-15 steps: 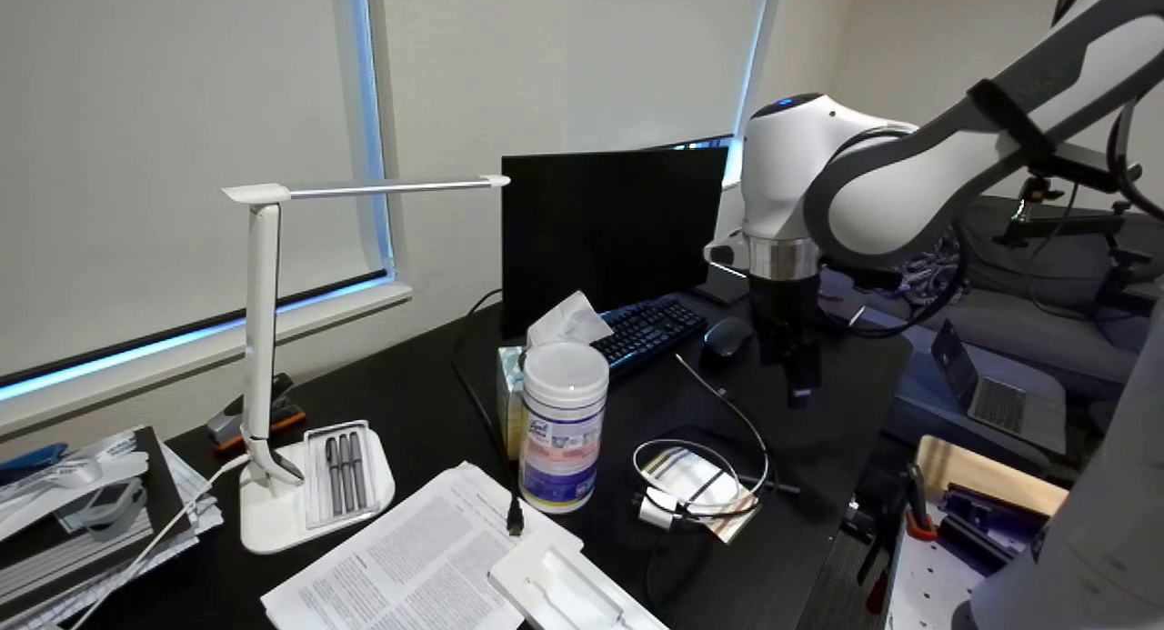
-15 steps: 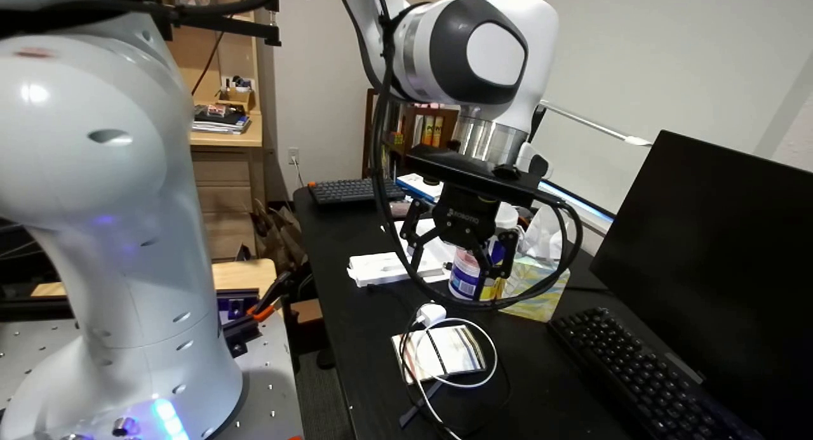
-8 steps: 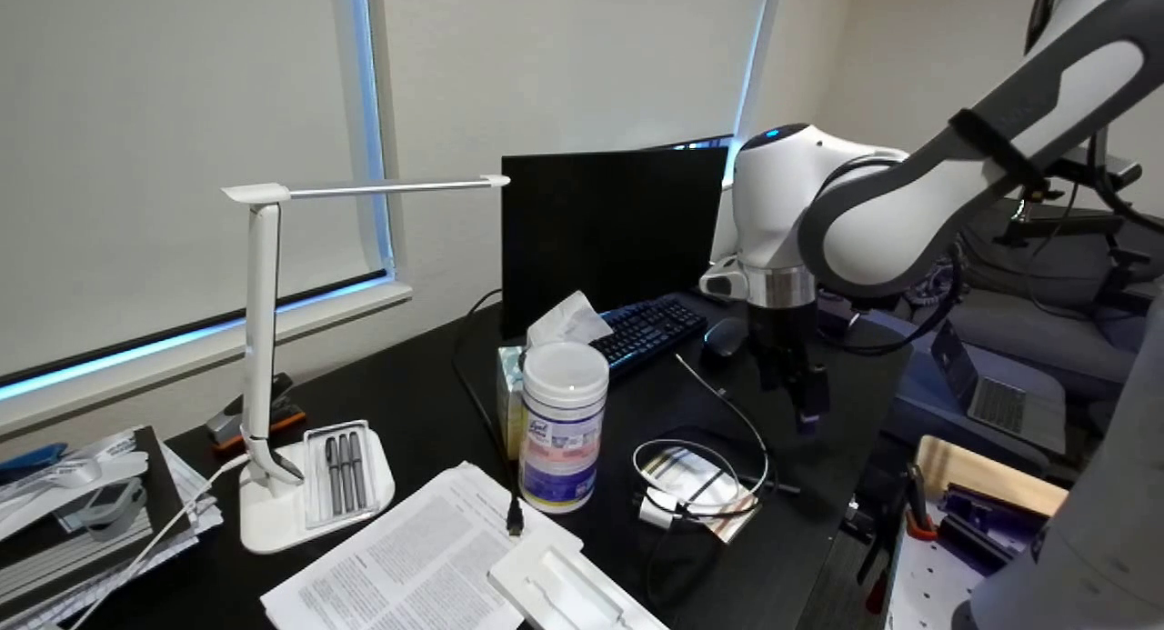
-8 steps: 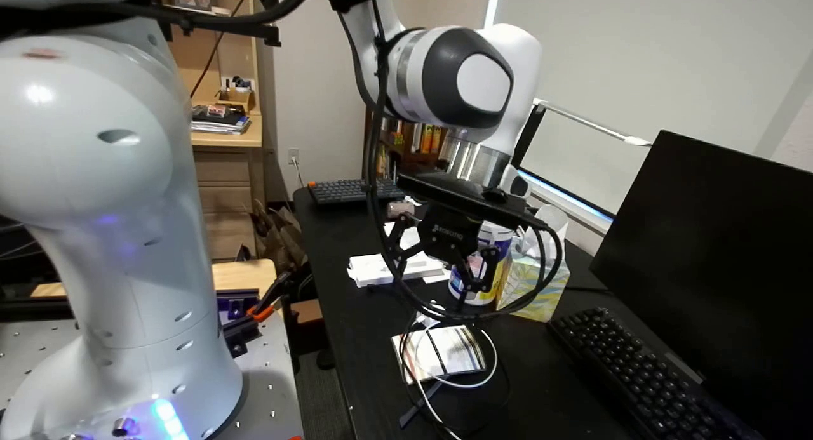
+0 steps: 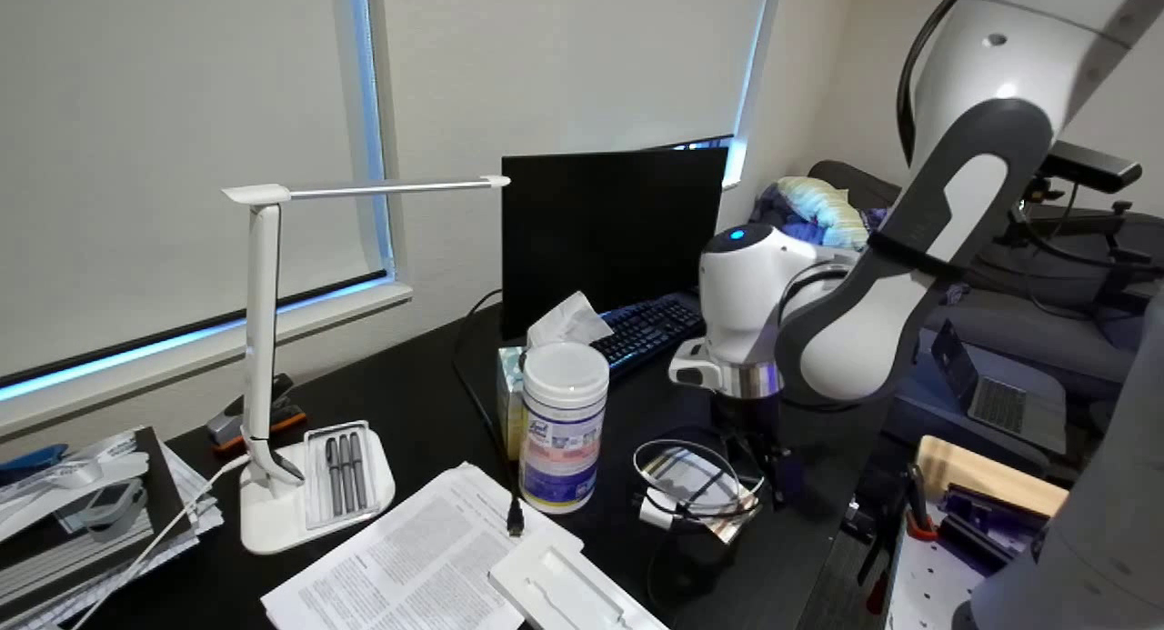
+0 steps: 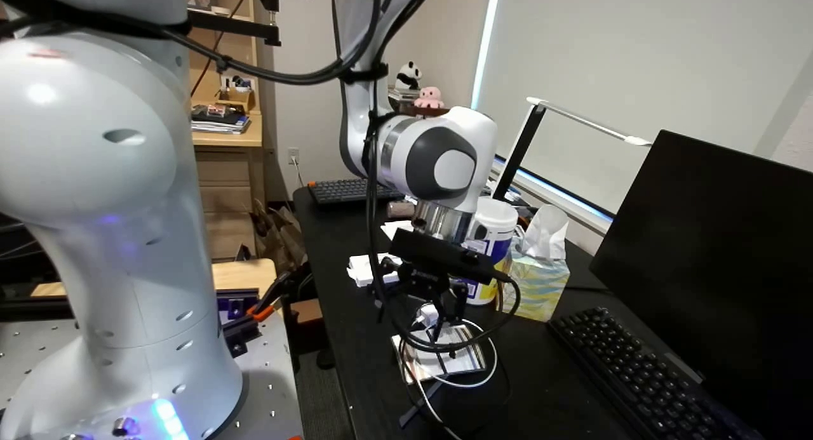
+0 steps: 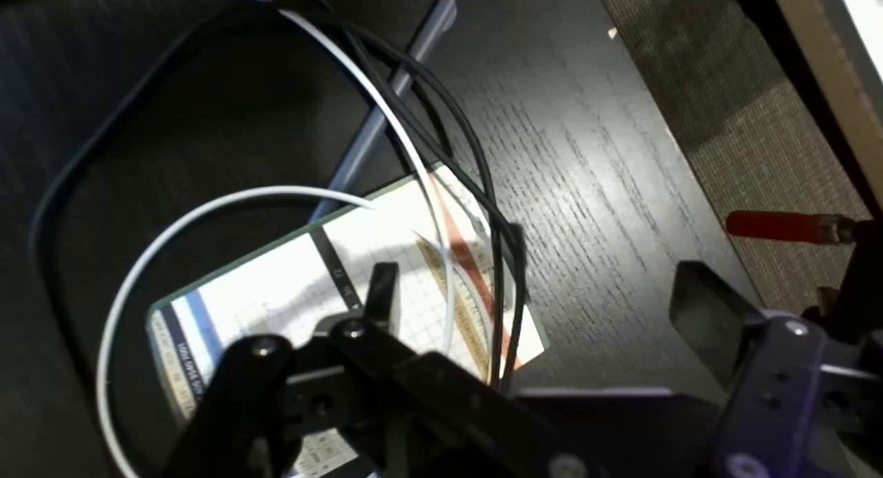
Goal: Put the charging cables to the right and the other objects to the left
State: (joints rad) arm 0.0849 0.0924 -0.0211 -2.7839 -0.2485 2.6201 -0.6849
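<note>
A thin white charging cable (image 5: 636,464) lies in a loose loop on the black desk, with a white plug block (image 5: 656,508) at its near side. It also shows in an exterior view (image 6: 495,357) and the wrist view (image 7: 118,302). Thin black cords (image 7: 469,130) cross it. Beneath lies a flat, white rectangular pad (image 7: 272,295) with coloured stripes and a grid. A plain silver-grey slab does not show. My gripper (image 7: 545,295) is open and empty, above the pad's edge: in the wrist view one finger (image 7: 381,288) stands over the pad, the other over bare desk.
A dark stick (image 7: 379,119) lies partly under the cords. A wipes canister (image 5: 564,430), tissue box (image 6: 537,284), keyboard (image 6: 635,370) and monitor (image 6: 718,281) stand around the cables. A white tray (image 5: 577,585) and papers (image 5: 418,548) lie nearby. The desk edge (image 7: 679,143) runs close beside the gripper.
My arm has come down and moved towards the cable and pad. The gripper stays open. The cable and pad have not visibly moved; the arm hides part of the cable in an exterior view.
</note>
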